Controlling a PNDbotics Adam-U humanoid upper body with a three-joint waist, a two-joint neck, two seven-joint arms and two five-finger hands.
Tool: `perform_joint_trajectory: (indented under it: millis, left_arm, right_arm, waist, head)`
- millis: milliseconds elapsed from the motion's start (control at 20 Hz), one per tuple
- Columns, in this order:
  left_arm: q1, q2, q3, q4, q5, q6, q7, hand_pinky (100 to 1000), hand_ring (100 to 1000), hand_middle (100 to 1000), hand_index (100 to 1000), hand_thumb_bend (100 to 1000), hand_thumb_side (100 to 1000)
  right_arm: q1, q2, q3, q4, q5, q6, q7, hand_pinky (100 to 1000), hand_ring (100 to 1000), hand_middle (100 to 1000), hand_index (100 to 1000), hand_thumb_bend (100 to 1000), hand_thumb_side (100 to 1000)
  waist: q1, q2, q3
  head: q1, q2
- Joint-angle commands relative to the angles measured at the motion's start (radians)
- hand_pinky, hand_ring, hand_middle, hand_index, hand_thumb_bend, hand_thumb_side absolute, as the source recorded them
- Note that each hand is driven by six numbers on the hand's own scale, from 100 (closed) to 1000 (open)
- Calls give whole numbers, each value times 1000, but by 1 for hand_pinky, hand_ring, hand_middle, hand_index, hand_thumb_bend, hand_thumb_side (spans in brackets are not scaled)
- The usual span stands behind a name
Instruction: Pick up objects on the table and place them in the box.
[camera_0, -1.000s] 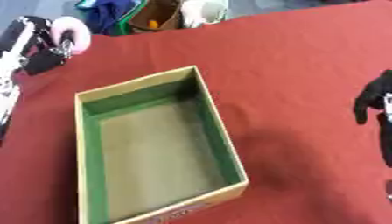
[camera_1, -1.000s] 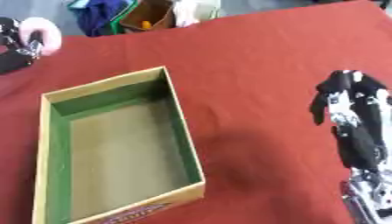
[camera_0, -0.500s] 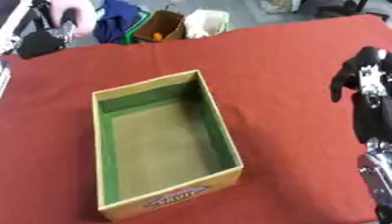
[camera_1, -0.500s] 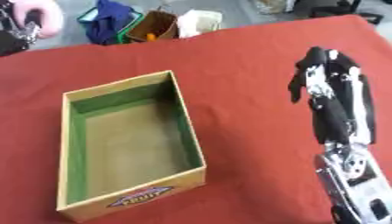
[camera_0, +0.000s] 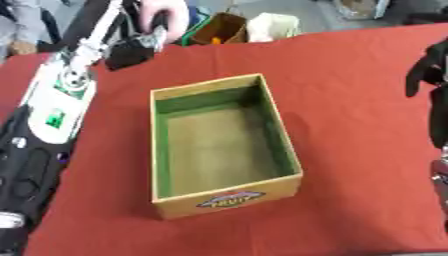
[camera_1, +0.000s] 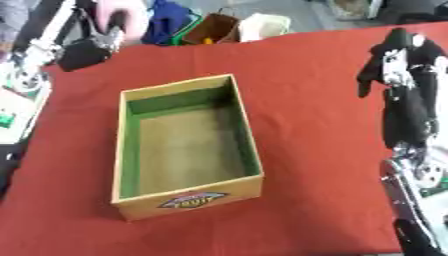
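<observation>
A cardboard box (camera_0: 227, 202) with a green lining stands open and empty in the middle of the red table (camera_0: 350, 100). My left arm runs up the left side. My left hand (camera_0: 129, 51) hovers beyond the box's far left corner, shut on a pink object (camera_0: 164, 16) that sticks up above it. The pink object is rounded like a ring, but what it is cannot be made out. At the right edge my right hand (camera_1: 399, 54) hangs above the table, well right of the box, its fingers relaxed and drooping, holding nothing.
Beyond the table's far edge stand a brown bag (camera_0: 219, 29), a white bag (camera_0: 273, 26) and a blue item (camera_1: 171, 22). Bare red cloth lies between the box and my right arm (camera_1: 408, 120).
The camera has moved, so the whole picture has shifted and more of my left arm shows. My left hand with the pink object now sits higher above the table.
</observation>
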Motion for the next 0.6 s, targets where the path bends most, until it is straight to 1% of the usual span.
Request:
perform_joint_trajectory:
  millis: [50,200,350,600]
  left_arm:
    - [5,-37,-13,-46,-37,19,-11,278,417,469,532,100,408]
    - [26,-57,-34,-47,-53,22,-38,282,419,470,533,100,414]
    - [44,-68,-55,-33,-59,21,-71,285,420,471,535,100,413]
    - [57,-83,-79,-13,-63,10,-121,292,423,472,536,100,411]
  right_arm:
    - [-7,-9,-9,-21,-2,-2,3,173,334,364,494,100,475]
    - [-4,-10,-10,-21,2,-2,3,173,334,364,494,100,475]
    - [-1,-10,-10,-21,5,-1,1,172,333,363,494,100,476]
    - [0,-8,-10,-21,8,1,-1,171,333,363,494,100,476]
  waist:
    - [-4,-19,4]
    - [-3,-18,8]
    - [-3,-17,11]
    - [-5,-13,12]
  head:
    - [21,13]
    - [19,16]
    - [6,19]
    - [-10,16]
